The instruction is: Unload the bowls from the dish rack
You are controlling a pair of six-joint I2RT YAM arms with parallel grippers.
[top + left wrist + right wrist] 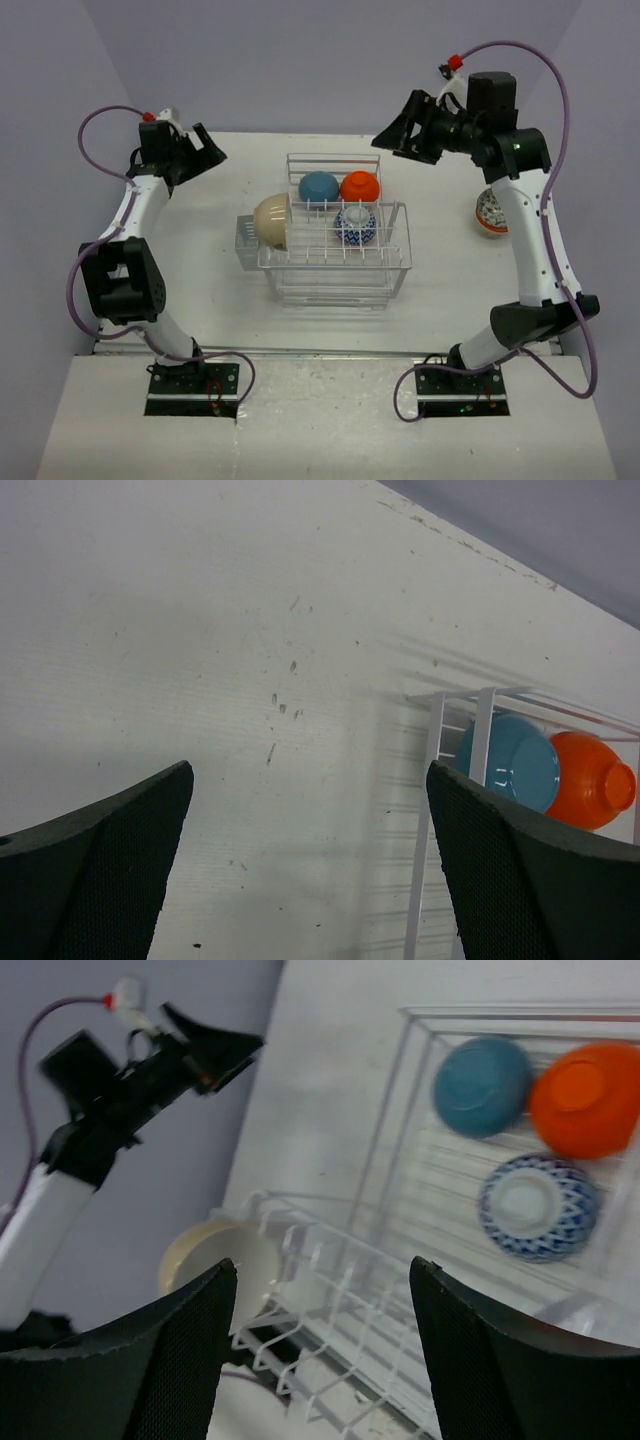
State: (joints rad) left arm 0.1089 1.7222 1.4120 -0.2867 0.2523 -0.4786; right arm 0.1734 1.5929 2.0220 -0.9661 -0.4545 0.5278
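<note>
The white wire dish rack (400, 262) stands mid-table. In it sit a blue bowl (318, 186), an orange bowl (360, 186), a blue-and-white patterned bowl (355, 225) and a cream bowl (272, 221) on its side at the left end. All four show in the right wrist view: blue (482, 1085), orange (588, 1098), patterned (538, 1206), cream (212, 1260). The left wrist view shows the blue (515, 762) and orange (592, 780) bowls. My left gripper (212, 152) is open and empty, far left of the rack. My right gripper (398, 140) is open and empty, above the rack's far right.
A dark-patterned white bowl (491, 213) stands on the table at the right, behind my right arm. The rack's small side cup (245, 240) is at its left end. Purple walls close in the table at the back and sides.
</note>
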